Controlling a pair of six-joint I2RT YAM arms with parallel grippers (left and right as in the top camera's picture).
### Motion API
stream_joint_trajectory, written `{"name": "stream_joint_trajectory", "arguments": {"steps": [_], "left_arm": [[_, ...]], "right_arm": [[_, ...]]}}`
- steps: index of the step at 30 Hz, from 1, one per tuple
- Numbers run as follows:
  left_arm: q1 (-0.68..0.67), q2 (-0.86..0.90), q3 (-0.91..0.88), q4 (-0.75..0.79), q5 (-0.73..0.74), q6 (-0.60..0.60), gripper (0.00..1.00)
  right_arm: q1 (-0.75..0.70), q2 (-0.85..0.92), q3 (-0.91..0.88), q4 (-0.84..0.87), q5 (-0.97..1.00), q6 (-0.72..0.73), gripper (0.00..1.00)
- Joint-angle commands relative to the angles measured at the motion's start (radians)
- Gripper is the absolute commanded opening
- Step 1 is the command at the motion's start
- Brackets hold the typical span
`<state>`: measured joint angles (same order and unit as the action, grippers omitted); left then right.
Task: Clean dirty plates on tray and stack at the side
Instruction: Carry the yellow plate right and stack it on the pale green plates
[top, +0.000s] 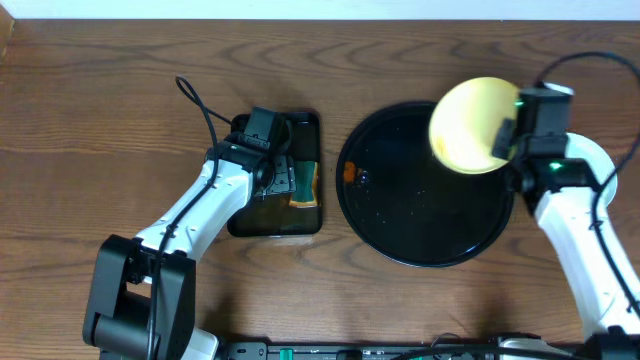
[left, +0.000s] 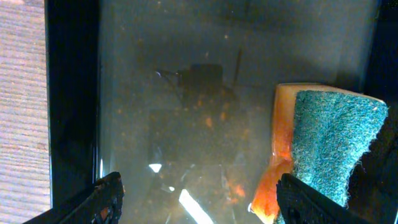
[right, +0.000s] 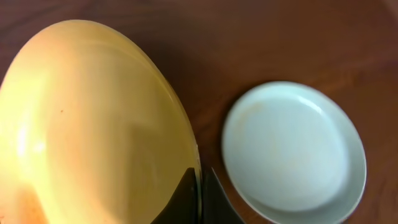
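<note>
My right gripper is shut on the rim of the pale yellow plate and holds it tilted above the far right edge of the round black tray. In the right wrist view the fingers pinch the yellow plate's edge. A mint-green plate lies on the wood below to the right; it is partly hidden in the overhead view. My left gripper is open and empty over the rectangular tray, its fingers wide apart.
A small rectangular black tray with cloudy water holds an orange sponge with a teal scrub side next to my left gripper's right finger. An orange smear sits at the round tray's left edge.
</note>
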<state>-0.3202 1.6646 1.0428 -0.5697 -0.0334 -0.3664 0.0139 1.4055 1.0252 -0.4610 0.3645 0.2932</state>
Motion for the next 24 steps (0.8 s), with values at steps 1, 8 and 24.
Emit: {"name": "stream_joint_trajectory", "arguments": {"steps": [1, 8, 24], "left_arm": [[0.001, 0.001, 0.008, -0.002, -0.02, -0.006, 0.8], [0.001, 0.001, 0.008, -0.003, -0.02, -0.006, 0.8], [0.001, 0.001, 0.008, -0.002, -0.02, -0.006, 0.8]], "right_arm": [[-0.106, 0.022, 0.002, 0.002, -0.06, 0.175, 0.01], [-0.296, 0.067, 0.002, -0.016, -0.066, 0.284, 0.01], [-0.547, 0.158, 0.002, -0.052, -0.086, 0.285, 0.15]]}}
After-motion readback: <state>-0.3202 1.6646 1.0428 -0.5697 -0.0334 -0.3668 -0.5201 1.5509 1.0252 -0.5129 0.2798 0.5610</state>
